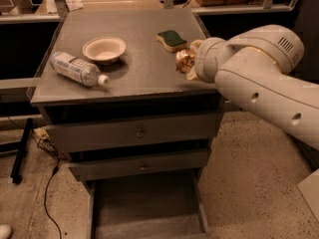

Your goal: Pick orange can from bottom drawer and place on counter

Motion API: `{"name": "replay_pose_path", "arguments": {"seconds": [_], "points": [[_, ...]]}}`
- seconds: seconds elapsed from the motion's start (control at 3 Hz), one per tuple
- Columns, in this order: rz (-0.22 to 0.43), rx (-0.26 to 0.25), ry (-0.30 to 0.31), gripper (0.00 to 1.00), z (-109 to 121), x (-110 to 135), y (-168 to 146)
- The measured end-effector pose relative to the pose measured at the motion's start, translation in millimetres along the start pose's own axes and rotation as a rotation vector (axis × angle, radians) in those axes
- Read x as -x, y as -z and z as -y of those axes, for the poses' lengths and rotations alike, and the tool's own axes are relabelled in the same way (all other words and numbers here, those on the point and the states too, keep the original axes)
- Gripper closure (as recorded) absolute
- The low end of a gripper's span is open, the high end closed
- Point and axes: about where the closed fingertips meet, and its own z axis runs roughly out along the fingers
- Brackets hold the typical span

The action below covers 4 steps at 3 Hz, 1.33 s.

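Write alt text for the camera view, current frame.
The robot's end effector meets an orange can at the right edge of a grey counter. Also on the counter: a sponge, a white bowl and a plastic bottle lying on its side. Below, the bottom drawer stands pulled open.
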Motion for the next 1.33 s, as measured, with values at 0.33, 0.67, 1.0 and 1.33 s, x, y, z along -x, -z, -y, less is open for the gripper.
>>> {"name": "replay_pose_path", "arguments": {"seconds": [0.33, 0.67, 1.0, 1.33], "points": [[0.029, 0.039, 0.029, 1.0, -8.0, 7.8, -16.8], [0.043, 0.087, 0.079, 1.0, -8.8, 10.8, -33.0], [0.055, 0.126, 0.135, 1.0, -4.7, 13.4, -46.6], [0.064, 0.15, 0.167, 1.0, -1.7, 14.9, -55.8]]}}
